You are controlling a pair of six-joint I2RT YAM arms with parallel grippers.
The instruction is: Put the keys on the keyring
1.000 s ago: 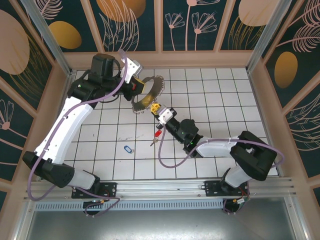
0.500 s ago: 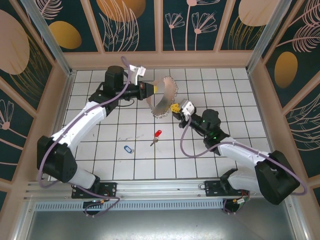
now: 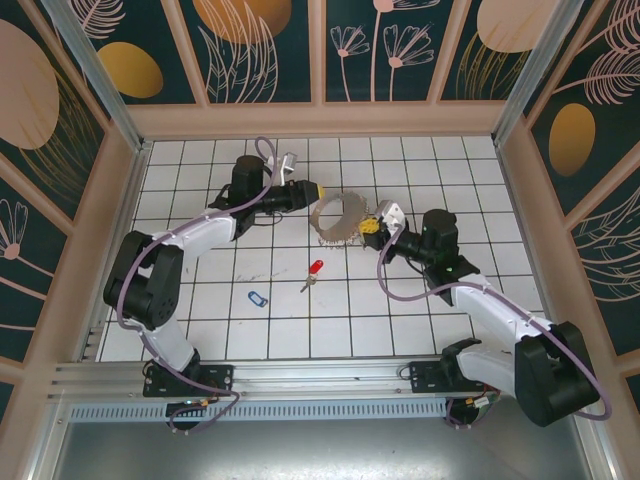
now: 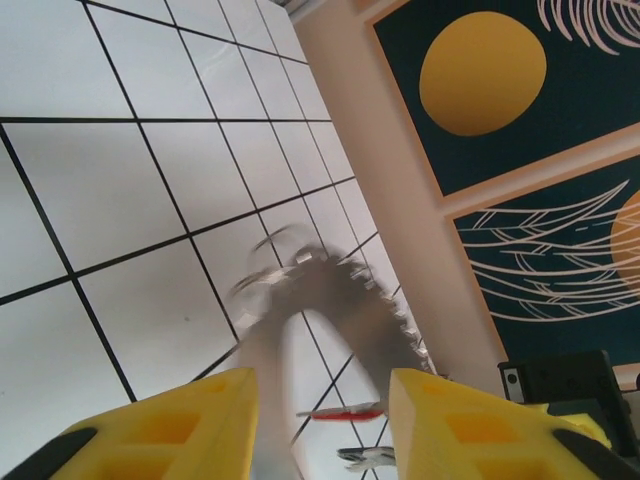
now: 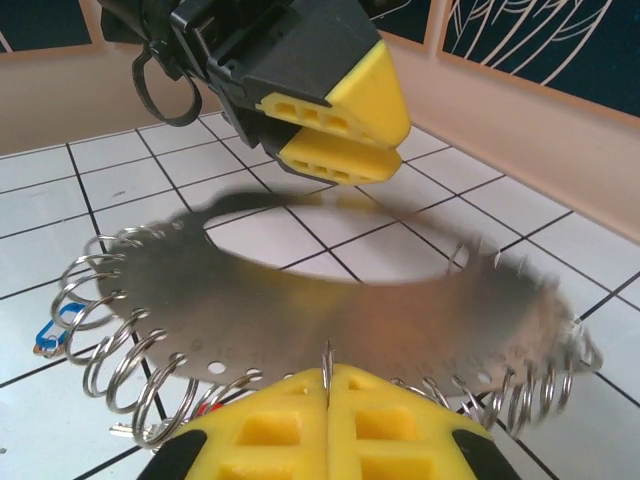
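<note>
A blue-tagged key (image 3: 257, 298) lies on the white tiled floor (image 3: 460, 170), nearest the arms' bases and left of centre. A red-headed key (image 3: 314, 268) lies a little farther in and to its right, its metal shaft pointing toward the near left. Both keys lie loose on the tiles, well apart from either gripper. Farther in, the right arm reaches from its base at the near right toward the middle of the floor. There the right gripper (image 3: 372, 229) is clamped tight on the right-hand edge of the keyring (image 3: 338, 216), a thin grey metal loop whose rim is hung with small wire loops (image 5: 130, 370). The right wrist camera shows its yellow fingers (image 5: 390, 420) pressed together with the ring's edge pinched between them, and the tiles beneath. The keyring sits between the two grippers, just beyond the red-headed key. Farthest in, the left arm stretches from the near left up and across to the ring's far left side. The left gripper (image 3: 311, 192) sits just beside that edge with its jaws parted and nothing clamped. In the left wrist view its two yellow fingertips (image 4: 165, 425) stand apart, with the blurred ring seen through the gap between them.
</note>
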